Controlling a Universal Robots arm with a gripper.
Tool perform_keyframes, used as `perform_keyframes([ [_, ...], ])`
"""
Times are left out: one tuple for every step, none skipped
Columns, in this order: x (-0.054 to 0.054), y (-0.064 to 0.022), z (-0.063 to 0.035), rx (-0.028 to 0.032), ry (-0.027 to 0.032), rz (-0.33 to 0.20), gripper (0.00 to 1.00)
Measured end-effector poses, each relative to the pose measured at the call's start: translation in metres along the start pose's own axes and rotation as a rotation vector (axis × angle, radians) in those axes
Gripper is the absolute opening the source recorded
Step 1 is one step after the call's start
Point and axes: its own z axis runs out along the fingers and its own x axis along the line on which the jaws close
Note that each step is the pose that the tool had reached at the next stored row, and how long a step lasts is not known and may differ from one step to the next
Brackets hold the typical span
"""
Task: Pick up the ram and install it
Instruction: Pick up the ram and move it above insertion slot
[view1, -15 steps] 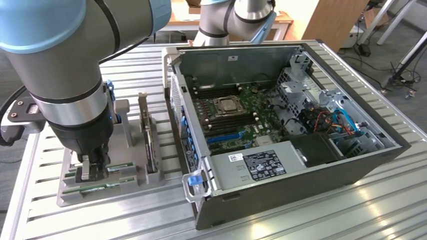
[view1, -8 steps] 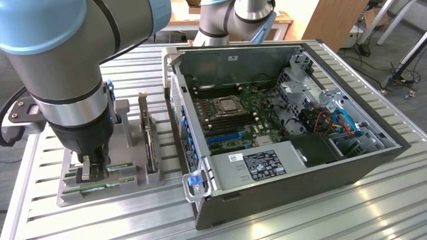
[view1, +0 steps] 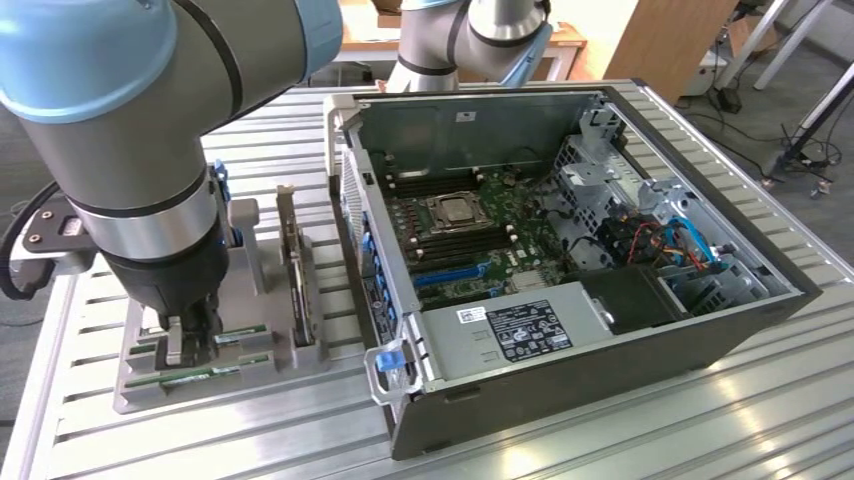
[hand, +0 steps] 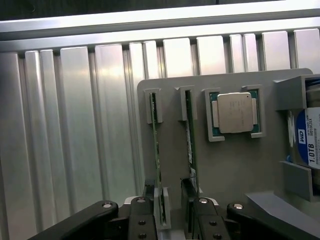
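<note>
- Ram sticks (hand: 156, 145): two, both green, standing on edge in neighbouring slots.
- Gray holder (hand: 235, 170): one, carrying the loose parts.
- Processor chips: two. One loose chip (hand: 235, 112) in the holder's square recess, one seated chip (view1: 455, 212) in the motherboard socket.
- Hard drive (hand: 306, 140): one, blue-and-white label.
- Expansion card (view1: 287, 262): one, upright in the holder.
- Computer case (view1: 574, 395): one, side open.
- Motherboard (view1: 514, 245): one.
- Power supply (view1: 523, 325): one, with one black label and a small white one.
- Gripper (hand: 167, 210): one.
</note>
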Motion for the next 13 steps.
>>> perform_keyframes([
  [0.0, 0.0, 0.0006, -0.0001, 0.0001, 0.0, 0.36],
  [0.0001, 0.0, 0.0008, -0.0002, 0.0003, 0.0, 0.36],
  [0.0001, 0.0, 0.0009, -0.0003, 0.0004, 0.0, 0.36],
  [0.0001, 0.0, 0.001, -0.0002, 0.0002, 0.0, 0.36],
  [0.0005, -0.0001, 0.0012, 0.0, 0.0, 0.0, 0.36],
  [0.0009, -0.0003, 0.0012, 0.0, -0.0001, 0.0, 0.36],
  [0.0016, -0.0003, 0.0011, 0.0, 0.0, 0.0, 0.36],
  [0.0022, -0.0003, 0.0011, -0.0001, 0.0001, 0.0, 0.36],
  [0.003, -0.0004, 0.0011, 0.0, 0.0001, 0.0, 0.36],
  [0.0038, -0.0005, 0.001, 0.0, 0.0001, 0.0, 0.36],
  [0.0047, -0.0006, 0.001, -0.0001, 0.0001, 0.0, 0.36],
  [0.0053, -0.0007, 0.001, -0.0001, 0.0001, 0.0, 0.36],
  [0.0056, -0.0006, 0.0011, -0.0002, 0.0001, 0.0, 0.36],
])
